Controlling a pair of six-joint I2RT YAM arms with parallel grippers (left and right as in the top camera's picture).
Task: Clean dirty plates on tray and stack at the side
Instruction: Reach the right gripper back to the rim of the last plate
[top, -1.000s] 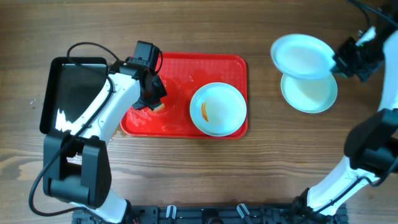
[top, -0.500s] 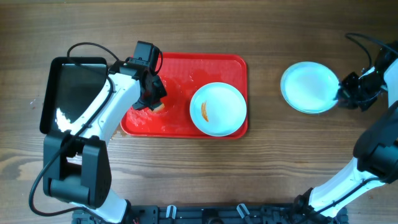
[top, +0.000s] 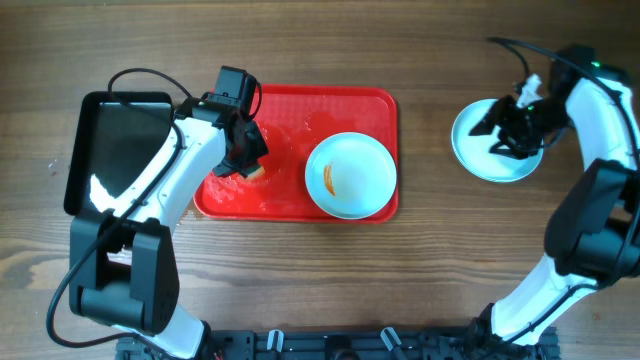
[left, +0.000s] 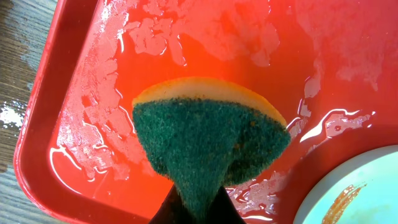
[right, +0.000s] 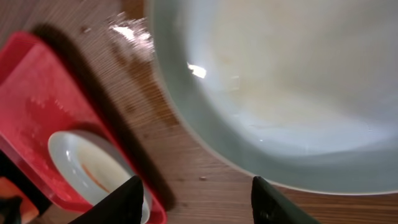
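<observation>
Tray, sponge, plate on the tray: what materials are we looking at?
Tray: likely plastic. Glossy red with a moulded raised rim; a wet film throws sharp highlights.
Sponge: soft yellow foam under a coarse, green, fibrous scouring layer.
Plate: pale, smooth and slightly glossy. Ceramic or melamine, cannot tell which.

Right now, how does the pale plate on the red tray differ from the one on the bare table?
The pale round plate on the red plastic tray carries an orange smear; the pale round plate on the wooden table shows none. No arm is over the tray plate; the right end effector hangs open above the table plate. Both share shape and colour.
</observation>
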